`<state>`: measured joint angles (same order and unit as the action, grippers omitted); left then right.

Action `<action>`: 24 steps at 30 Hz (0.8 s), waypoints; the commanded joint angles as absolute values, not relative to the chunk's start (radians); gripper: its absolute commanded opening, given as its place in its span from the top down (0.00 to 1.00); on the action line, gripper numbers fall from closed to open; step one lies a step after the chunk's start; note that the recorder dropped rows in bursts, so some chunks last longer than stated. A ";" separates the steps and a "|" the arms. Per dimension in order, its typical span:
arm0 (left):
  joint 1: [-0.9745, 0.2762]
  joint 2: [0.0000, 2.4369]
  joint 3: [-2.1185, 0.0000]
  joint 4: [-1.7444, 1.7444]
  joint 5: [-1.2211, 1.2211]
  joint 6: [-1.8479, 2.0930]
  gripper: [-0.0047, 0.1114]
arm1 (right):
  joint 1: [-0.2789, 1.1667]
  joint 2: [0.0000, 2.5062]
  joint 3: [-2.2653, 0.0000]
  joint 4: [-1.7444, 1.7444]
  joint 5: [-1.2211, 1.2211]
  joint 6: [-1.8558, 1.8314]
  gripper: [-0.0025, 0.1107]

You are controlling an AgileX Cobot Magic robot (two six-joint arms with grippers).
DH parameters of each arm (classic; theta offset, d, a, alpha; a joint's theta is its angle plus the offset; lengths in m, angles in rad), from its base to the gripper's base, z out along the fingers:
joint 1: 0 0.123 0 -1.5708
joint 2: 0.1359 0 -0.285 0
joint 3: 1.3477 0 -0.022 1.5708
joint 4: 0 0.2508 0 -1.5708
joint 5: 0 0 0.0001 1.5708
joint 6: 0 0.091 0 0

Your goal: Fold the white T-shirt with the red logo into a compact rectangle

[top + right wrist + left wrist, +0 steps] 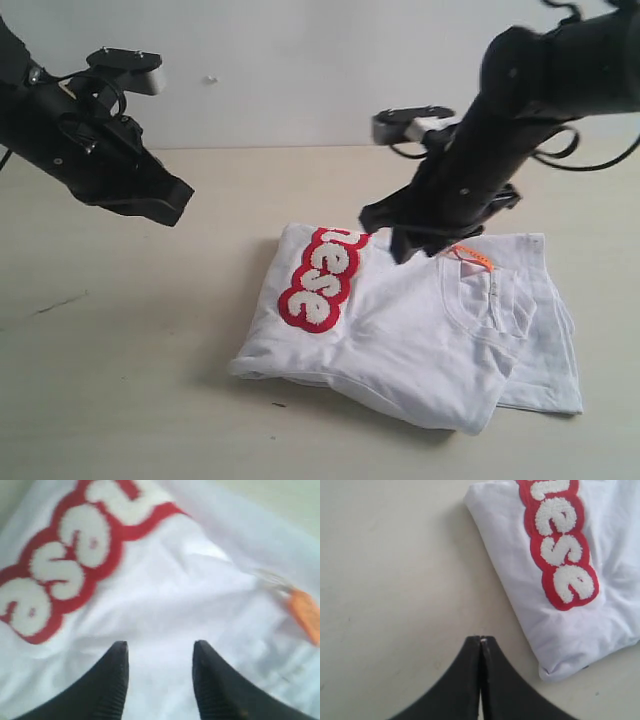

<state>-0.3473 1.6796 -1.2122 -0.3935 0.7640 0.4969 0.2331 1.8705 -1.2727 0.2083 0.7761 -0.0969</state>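
Observation:
The white T-shirt (410, 330) lies folded on the table, and the red logo (322, 278) with puffy white letters runs along its left part. An orange tag (476, 257) shows near the collar. My right gripper (400, 245) is moving well above the shirt's far edge, between the logo and the tag. In the right wrist view that gripper (160, 650) is open over white cloth (170, 595) with nothing between its fingers. My left gripper (178, 205) is raised to the left of the shirt. In the left wrist view it (481, 640) is shut and empty above bare table, apart from the shirt (610, 605).
The beige table (120, 380) extends on all sides of the shirt. A pale wall (300, 70) stands behind the table. A small dark speck (278, 405) lies near the shirt's front edge.

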 commanded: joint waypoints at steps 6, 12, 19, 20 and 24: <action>-0.348 1.669 -1.207 -0.423 0.755 0.493 0.96 | -0.011 1.842 -1.144 0.138 0.765 -0.068 0.51; -0.348 1.669 -1.207 -0.430 0.747 0.493 0.96 | -0.042 1.888 -1.131 0.236 0.733 -0.174 0.51; -0.348 1.669 -1.207 -0.430 0.747 0.493 0.96 | -0.042 1.984 -1.133 0.252 0.687 -0.189 0.51; -0.348 1.669 -1.207 -0.430 0.743 0.493 0.96 | -0.042 1.991 -1.133 0.268 0.681 -0.205 0.51; -0.348 1.669 -1.207 -0.430 0.732 0.493 0.96 | -0.042 2.008 -1.133 0.345 0.674 -0.268 0.51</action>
<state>-0.3473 1.6796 -1.2122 -0.4208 0.7523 0.4969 -0.0367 1.9952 -1.1342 0.2862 0.6922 -0.2196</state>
